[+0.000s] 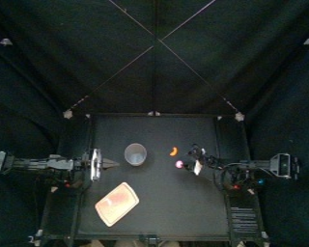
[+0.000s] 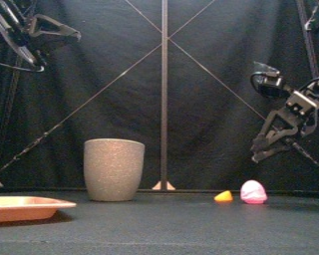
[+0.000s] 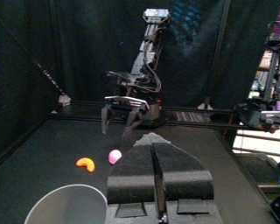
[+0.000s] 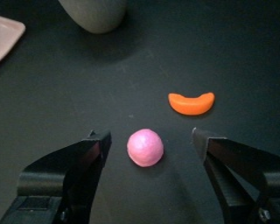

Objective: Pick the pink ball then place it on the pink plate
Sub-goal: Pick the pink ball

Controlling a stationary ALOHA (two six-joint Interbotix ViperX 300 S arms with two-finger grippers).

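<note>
The pink ball (image 4: 143, 147) lies on the black table between the open jaws of my right gripper (image 4: 150, 140), which hangs above it without touching. The ball (image 2: 253, 192) rests right of centre, beside an orange crescent toy (image 2: 223, 196). From above, the ball (image 1: 182, 166) sits just left of the right gripper (image 1: 196, 168). The pink plate (image 1: 117, 204) lies at the front left, apart from both grippers. My left gripper (image 3: 157, 162) is shut and holds nothing, resting at the left (image 1: 108, 166).
A tall grey speckled cup (image 1: 135, 152) stands upright at the table's middle, left of the orange toy (image 1: 174, 151). The cup (image 2: 115, 169) stands behind the plate (image 2: 23, 207).
</note>
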